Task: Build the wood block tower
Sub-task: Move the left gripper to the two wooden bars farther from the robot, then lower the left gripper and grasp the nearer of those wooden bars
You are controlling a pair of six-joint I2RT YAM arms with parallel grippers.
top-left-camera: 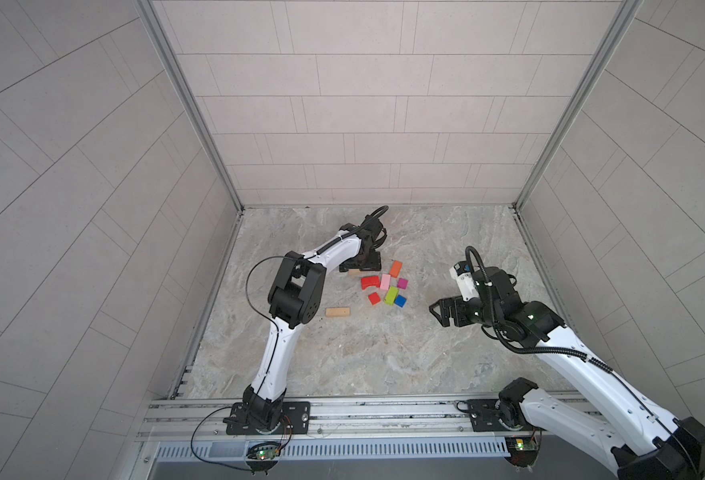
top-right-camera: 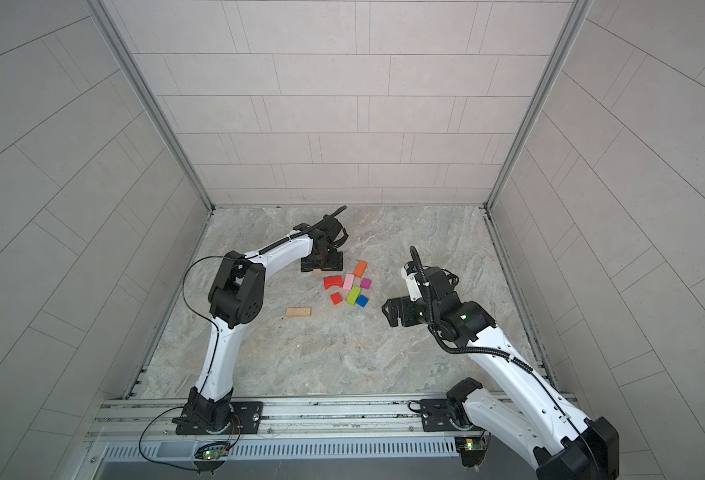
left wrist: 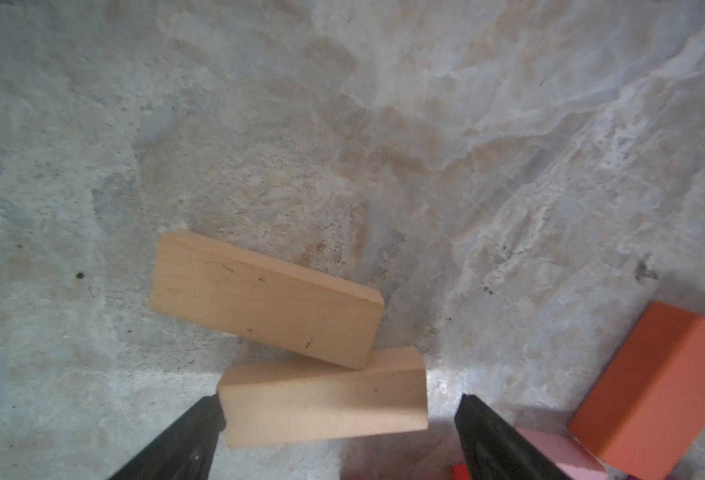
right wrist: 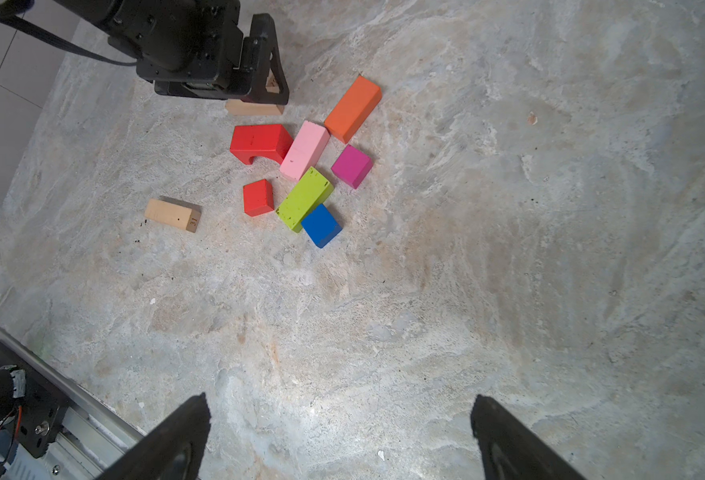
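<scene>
The left pincer (left wrist: pixel 338 405) hangs low over the marbled worktop (right wrist: pixel 508 249), its jaws spread around a tan bar (left wrist: pixel 325 407) lying lengthwise between them. One finger (left wrist: pixel 201 424) meets the bar's end, while the other stands clear of the opposite end. A second tan bar (left wrist: pixel 265 297) lies at a slant just beyond, one corner touching the first. Whether it rests on it cannot be told.

Just beside this pair the coloured wood blocks lie loose in a close cluster. The red arch (right wrist: pixel 259 143) touches the pink oblong (right wrist: pixel 305 149), and the orange oblong (right wrist: pixel 352 109) lies at the pink one's far end. The lime oblong (right wrist: pixel 305 198) lies between the red cube (right wrist: pixel 258 198) and the blue cube (right wrist: pixel 320 225). The magenta cube (right wrist: pixel 351 166) lies close by, just apart from the pink and lime oblongs.

A third tan bar (top-left-camera: pixel 337 312) lies alone, well apart from the cluster, on the side nearer the rail (top-left-camera: pixel 342 411) that carries the arms.

The right pincer (top-left-camera: pixel 442 311) hovers to the right of the blocks — jaws released, nothing between them.
</scene>
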